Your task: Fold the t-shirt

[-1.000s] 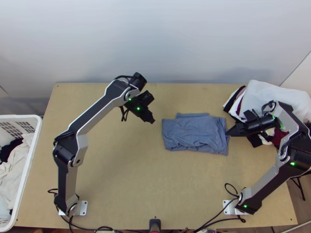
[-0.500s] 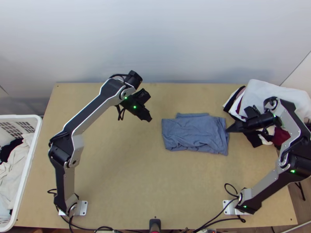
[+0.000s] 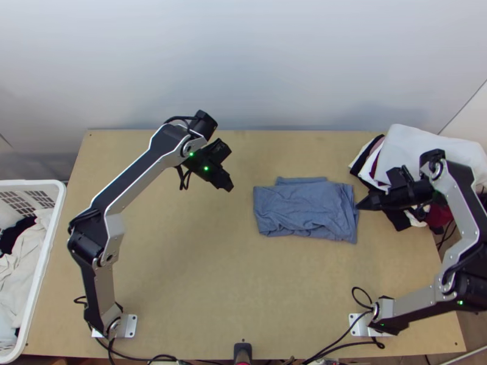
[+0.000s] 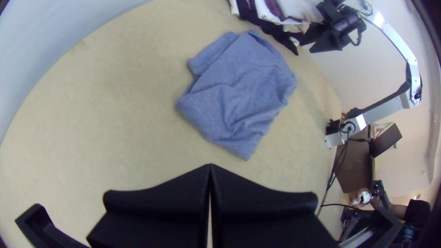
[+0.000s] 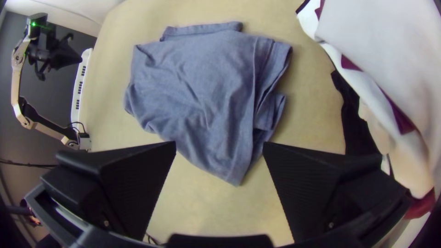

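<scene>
blue-grey t-shirt [image 3: 304, 210]: lying on the wooden table [image 3: 201, 280] right of the middle, folded into a small rough rectangle, wrinkled on top, a strip poking out along the far edge, layers a bit loose at the end by the clothes pile [image 3: 426, 152]
left gripper [image 3: 229, 186]: jaws closed up together with nothing in them, hanging off to the shirt's other side, well apart from it
right gripper [image 3: 360, 206]: jaws spread wide, nothing held, right by the shirt's loose-layered end, can't tell from here if it's touching
folding step: looks to me like the main folds are done, so I'd call this the tidy-up or the start of a pick-up, honestly can't say which
next move: if it's tidying, tuck that strip in and square the loose end; if it's stacking, get the right fingers round all the layers before closing, cos grabbing only the top one could undo the fold
</scene>
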You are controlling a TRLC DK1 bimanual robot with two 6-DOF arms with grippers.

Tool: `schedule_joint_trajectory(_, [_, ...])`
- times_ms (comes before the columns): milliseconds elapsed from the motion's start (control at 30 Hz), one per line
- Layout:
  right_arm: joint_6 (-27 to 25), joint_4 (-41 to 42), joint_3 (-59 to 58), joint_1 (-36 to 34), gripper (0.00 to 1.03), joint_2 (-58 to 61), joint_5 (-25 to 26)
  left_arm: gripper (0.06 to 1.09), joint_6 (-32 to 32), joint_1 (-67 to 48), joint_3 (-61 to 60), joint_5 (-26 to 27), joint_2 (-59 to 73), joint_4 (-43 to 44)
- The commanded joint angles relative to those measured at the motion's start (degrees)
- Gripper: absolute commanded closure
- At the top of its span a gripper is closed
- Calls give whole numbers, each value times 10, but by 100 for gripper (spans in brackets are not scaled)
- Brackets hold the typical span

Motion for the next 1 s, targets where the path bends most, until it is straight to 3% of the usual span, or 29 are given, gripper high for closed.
schedule_joint_trajectory(0, [49, 80, -86, 8, 15, -56, 5, 104, -1, 3, -38, 0, -18, 11])
schedule_joint_trajectory(367, [116, 265, -215, 15, 15, -63, 21, 104, 0, 6, -108, -5, -51, 31])
schedule_joint_trajectory(567, [119, 289, -222, 15, 15, -34, 21, 104, 0, 8, -129, -5, -58, 37])
schedule_joint_trajectory(967, [172, 302, -220, 50, 15, -25, -13, 104, 0, 11, -144, -12, -62, 43])
